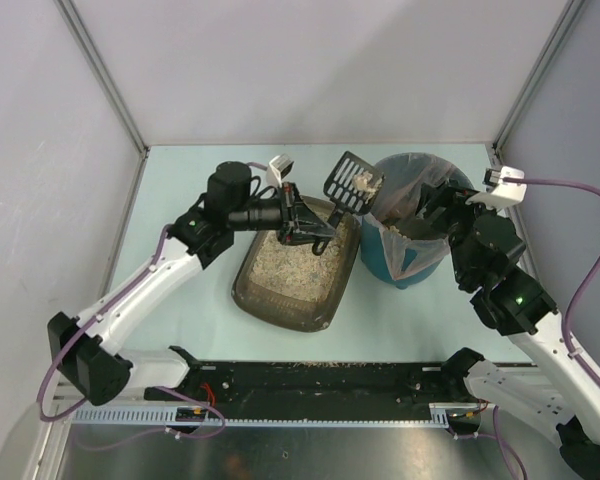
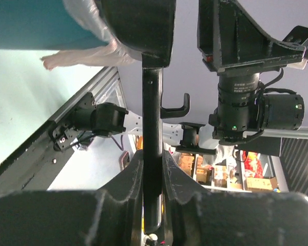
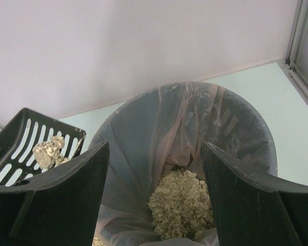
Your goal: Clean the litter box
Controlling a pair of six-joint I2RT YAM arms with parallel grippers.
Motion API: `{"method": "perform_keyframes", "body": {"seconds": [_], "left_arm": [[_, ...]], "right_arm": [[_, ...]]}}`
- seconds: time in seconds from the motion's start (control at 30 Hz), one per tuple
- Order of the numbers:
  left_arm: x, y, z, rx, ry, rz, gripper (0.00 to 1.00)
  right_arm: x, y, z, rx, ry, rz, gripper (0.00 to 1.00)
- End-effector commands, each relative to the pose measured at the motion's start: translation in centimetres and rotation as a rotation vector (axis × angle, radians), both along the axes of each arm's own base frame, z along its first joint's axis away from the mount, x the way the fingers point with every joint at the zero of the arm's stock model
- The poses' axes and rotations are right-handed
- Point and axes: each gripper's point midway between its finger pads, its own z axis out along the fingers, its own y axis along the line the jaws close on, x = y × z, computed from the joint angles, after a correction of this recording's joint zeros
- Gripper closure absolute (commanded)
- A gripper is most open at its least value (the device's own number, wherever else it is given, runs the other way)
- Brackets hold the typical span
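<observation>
Left wrist view: left gripper (image 2: 153, 177) has matte black fingers (image 2: 126, 189), scuffed at the edges, clenched hard on the scoop (image 2: 152, 118) handle. The handle is a smooth, straight black plastic bar running up between them. Top view agrees: left gripper (image 1: 305, 222) sits over the far end of the litter box (image 1: 280, 312) and holds the scoop (image 1: 348, 182) raised. The flat slotted blade is tipped toward the bin (image 1: 410, 268). A pale lumpy clump (image 1: 363, 180) rests on the blade.

Right wrist view: right gripper (image 3: 155, 154) is spread wide, with broad black wedge-shaped fingers (image 3: 66, 197) gripping nothing. It hovers over the near side of the bin (image 3: 259, 136) mouth. I can't tell whether either finger touches the rim or the liner (image 3: 185, 118). The liner is thin clear film, wrinkled and faintly pink. A heap of beige crumbly litter (image 3: 182, 202) lies at the bottom. The scoop (image 3: 20, 148) blade sits just left of the bin rim, with white-edged slots and the clump (image 3: 49, 151) on it.

The litter box is a shallow dark brown plastic tray, a rounded rectangle with a wide glossy rim. It sits angled on the pale green table (image 1: 180, 200), between the arms and just left of the round teal bin. Grainy beige litter (image 1: 290, 262) fills it.
</observation>
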Motion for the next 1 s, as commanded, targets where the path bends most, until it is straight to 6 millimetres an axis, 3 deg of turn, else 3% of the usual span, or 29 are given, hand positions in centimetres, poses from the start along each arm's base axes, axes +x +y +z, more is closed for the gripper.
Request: {"method": "perform_keyframes", "body": {"seconds": [0.0, 0.07, 0.3, 0.53, 0.8, 0.97], "left_arm": [[0.2, -1.5, 2.8, -0.021, -0.124, -0.025, 1.00], [0.2, -2.0, 2.9, -0.013, -0.130, -0.036, 1.00], [0.5, -2.9, 0.5, 0.144, -0.165, -0.054, 1.00], [2.2, -5.9, 0.4, 0.241, -0.259, -0.072, 1.00], [3.4, -6.3, -1.5, 0.393, -0.316, -0.072, 1.00], [4.0, -6.7, -1.3, 0.484, -0.418, -0.066, 1.00]], "right_arm": [[-0.3, -0.7, 0.8, 0.015, -0.028, -0.030, 0.23], [-0.4, -0.8, 0.9, 0.014, -0.030, -0.033, 0.23], [-0.4, -1.1, 0.8, 0.006, -0.027, -0.046, 0.23], [-0.5, -1.4, 1.1, 0.010, -0.037, -0.054, 0.23], [-0.8, -2.0, 0.9, 0.002, -0.030, -0.075, 0.23], [-0.7, -2.0, 1.0, 0.001, -0.034, -0.078, 0.23]]}}
